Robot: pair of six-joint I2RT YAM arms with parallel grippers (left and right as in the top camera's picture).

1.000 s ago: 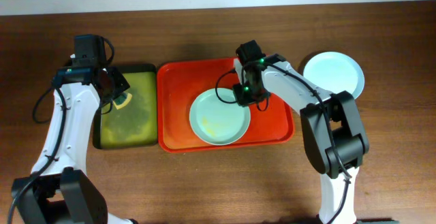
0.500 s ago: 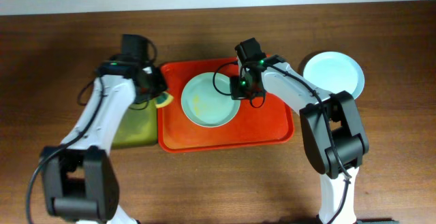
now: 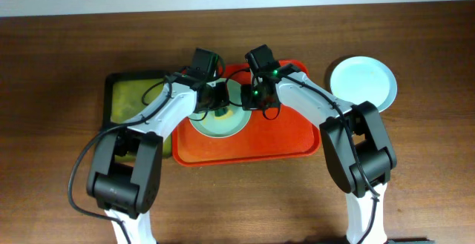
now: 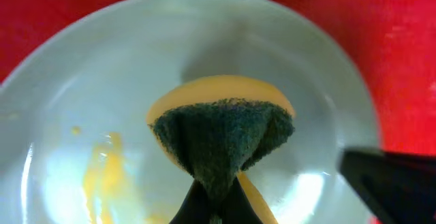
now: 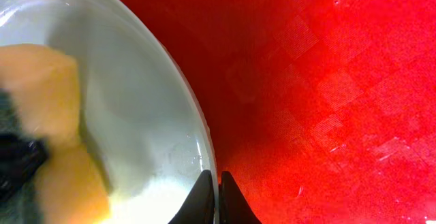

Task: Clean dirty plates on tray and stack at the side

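A large red tray [image 3: 286,136] lies in the middle of a brown wooden surface [image 3: 59,51]. A pale mint plate [image 3: 223,125] sits inside the tray, in its left half. Both arms reach in over it and meet above its far side.

The left gripper [image 3: 217,104] hangs over the plate's middle. Its jaws are clenched on a sponge [image 4: 221,122], yellow with a dark green scrubbing face. In the left wrist view the sponge presses onto the plate's inner floor, and a yellow smear [image 4: 102,176] lies just beside it on the plate.

The right gripper [image 3: 256,101] is at the plate's right edge. In the right wrist view its jaws are pinched on the plate's thin rim, one finger inside the plate and one outside over the bare tray floor.

A second plate [image 3: 362,81] of the same pale colour rests on the surface to the right, well apart from the tray. A yellow-green tray [image 3: 133,103] with a black rim lies touching the red tray's left side.
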